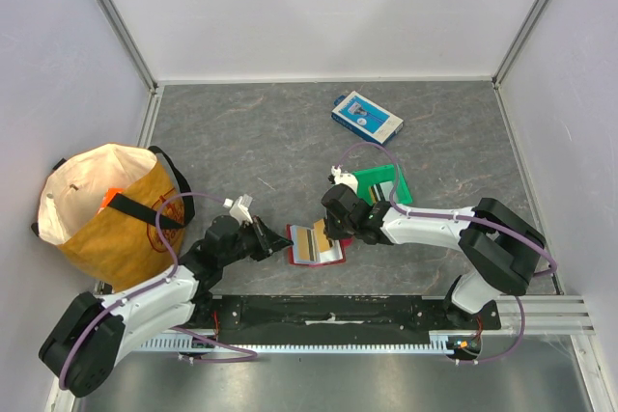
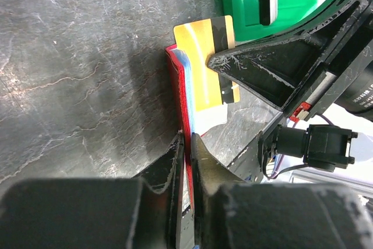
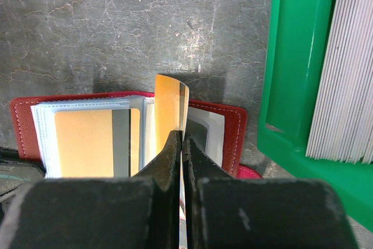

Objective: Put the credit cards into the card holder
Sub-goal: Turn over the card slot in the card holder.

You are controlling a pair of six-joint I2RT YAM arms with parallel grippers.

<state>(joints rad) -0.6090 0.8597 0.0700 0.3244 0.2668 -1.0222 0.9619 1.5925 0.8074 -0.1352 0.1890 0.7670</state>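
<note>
The red card holder (image 1: 334, 255) lies open on the table between the two arms. My left gripper (image 2: 187, 137) is shut on its left edge, the red cover pinched between the jaws. One yellow credit card (image 3: 87, 141) with a dark stripe sits in a clear sleeve of the card holder (image 3: 233, 123). My right gripper (image 3: 182, 135) is shut on another yellow credit card (image 3: 168, 100), held on edge over the sleeves. In the left wrist view that card (image 2: 201, 56) sticks out past the holder's red edge (image 2: 176, 86), gripped by the right fingers (image 2: 262, 62).
A green bin (image 3: 291, 86) with a stack of several cards (image 3: 349, 68) stands just right of the holder, also seen from above (image 1: 384, 180). A blue-and-white box (image 1: 367, 116) lies further back. A tan cloth bag (image 1: 106, 214) stands at the left wall.
</note>
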